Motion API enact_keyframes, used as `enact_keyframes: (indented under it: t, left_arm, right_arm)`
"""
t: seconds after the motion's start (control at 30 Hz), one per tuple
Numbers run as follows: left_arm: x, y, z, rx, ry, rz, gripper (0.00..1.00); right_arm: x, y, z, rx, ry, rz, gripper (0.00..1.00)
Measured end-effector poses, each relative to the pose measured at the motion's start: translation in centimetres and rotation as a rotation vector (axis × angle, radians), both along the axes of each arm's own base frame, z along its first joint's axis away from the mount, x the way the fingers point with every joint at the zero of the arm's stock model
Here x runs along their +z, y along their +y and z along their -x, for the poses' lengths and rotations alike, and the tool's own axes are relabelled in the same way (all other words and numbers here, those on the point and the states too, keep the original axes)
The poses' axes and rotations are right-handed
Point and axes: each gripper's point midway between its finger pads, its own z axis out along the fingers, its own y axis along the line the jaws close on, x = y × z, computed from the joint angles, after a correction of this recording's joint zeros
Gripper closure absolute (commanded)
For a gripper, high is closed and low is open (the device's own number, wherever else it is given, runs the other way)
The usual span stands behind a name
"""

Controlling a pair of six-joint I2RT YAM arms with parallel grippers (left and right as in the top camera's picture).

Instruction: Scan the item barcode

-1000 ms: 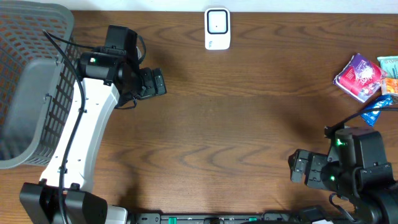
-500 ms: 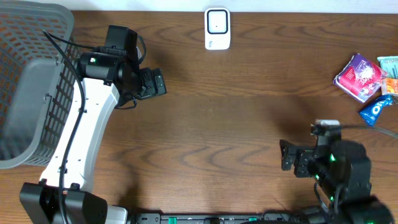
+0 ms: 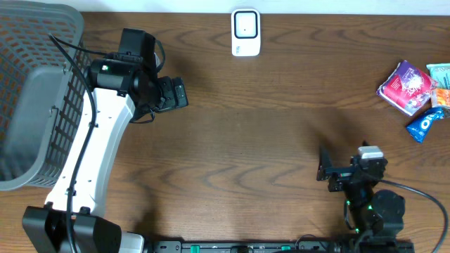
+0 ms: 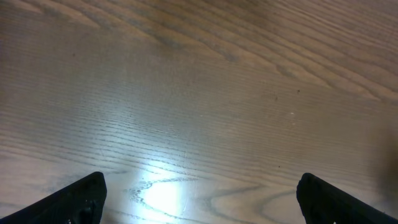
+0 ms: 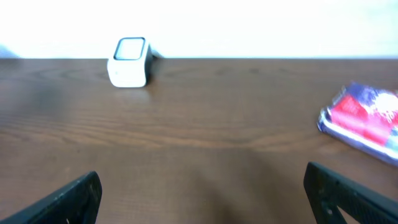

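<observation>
a: state of the left gripper (image 3: 180, 92)?
b: jaws spread fully, nothing between them. it hangs over bare wood of the table (image 3: 267, 119), near the grey mesh basket (image 3: 35, 42) at the left side. the left wrist view shows only its two fingertips (image 4: 81, 196) in the lower corners, with wood grain between them.

a: state of the right gripper (image 3: 325, 171)?
b: jaws equally wide apart, empty. it sits near the front edge of the table, right of centre. its wrist camera faces the far edge.

a: location of the items?
b: grouped at the right edge of the table. a purple-and-pink packet (image 3: 406, 86) lies nearest the centre. a teal packet (image 3: 440, 72), cut off by the frame, lies just beside it on the right. a blue packet (image 3: 424, 124) lies near them, toward the front. all are well apart from both grippers. no barcode is legible.

a: location of the scanner?
b: the white barcode scanner (image 3: 245, 31) stands at the far edge, near the middle. in the right wrist view it appears upper left, with the purple-and-pink packet at the right border.
</observation>
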Motion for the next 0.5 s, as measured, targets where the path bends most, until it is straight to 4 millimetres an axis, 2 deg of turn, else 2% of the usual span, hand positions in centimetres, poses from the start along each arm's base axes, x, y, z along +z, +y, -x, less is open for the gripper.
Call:
enact_keyframes:
  t: [0.23, 0.5]
  left_arm:
    - [0.0, 0.0, 0.0, 0.000, 0.000, 0.000, 0.02]
    - [0.0, 0.0, 0.0, 0.000, 0.000, 0.000, 0.02]
  right_arm:
    - [-1.1, 0.5, -1.0, 0.031, -0.108, 0.019, 0.01]
    - [-2.0, 0.7, -0.9, 0.042, -0.126, 0.022, 0.01]
